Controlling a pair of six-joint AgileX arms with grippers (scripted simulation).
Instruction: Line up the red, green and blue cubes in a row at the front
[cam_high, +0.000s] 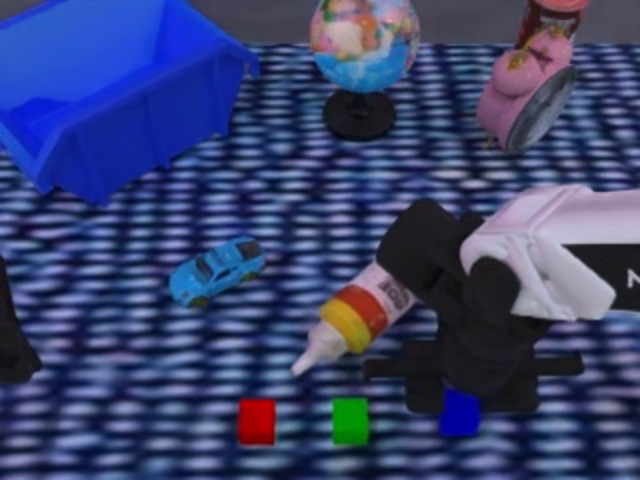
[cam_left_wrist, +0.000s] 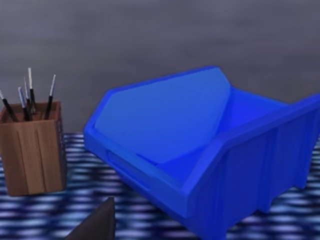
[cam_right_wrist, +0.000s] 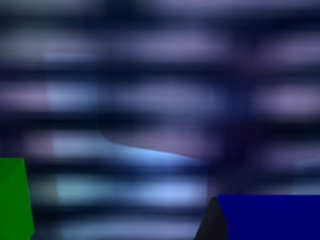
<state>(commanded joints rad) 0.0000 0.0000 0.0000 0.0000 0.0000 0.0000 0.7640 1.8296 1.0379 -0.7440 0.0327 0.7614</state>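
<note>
The red cube (cam_high: 256, 421), green cube (cam_high: 350, 420) and blue cube (cam_high: 460, 415) lie in a row along the table's front edge, red leftmost and blue rightmost. My right gripper (cam_high: 461, 402) points down over the blue cube, with a dark finger close against each of its sides, shut on it. In the right wrist view one dark fingertip (cam_right_wrist: 212, 223) touches the side of the blue cube (cam_right_wrist: 270, 217), and the green cube (cam_right_wrist: 14, 197) shows at the edge. My left gripper (cam_high: 10, 345) is parked at the table's left edge.
A glue bottle (cam_high: 355, 315) lies just behind the green cube, beside the right arm. Behind the red cube sits a light-blue toy car (cam_high: 216, 270). A blue bin (cam_high: 110, 85), a globe (cam_high: 362, 50) and a pink object (cam_high: 525, 90) stand at the back. A wooden brush holder (cam_left_wrist: 31, 147) shows beside the bin.
</note>
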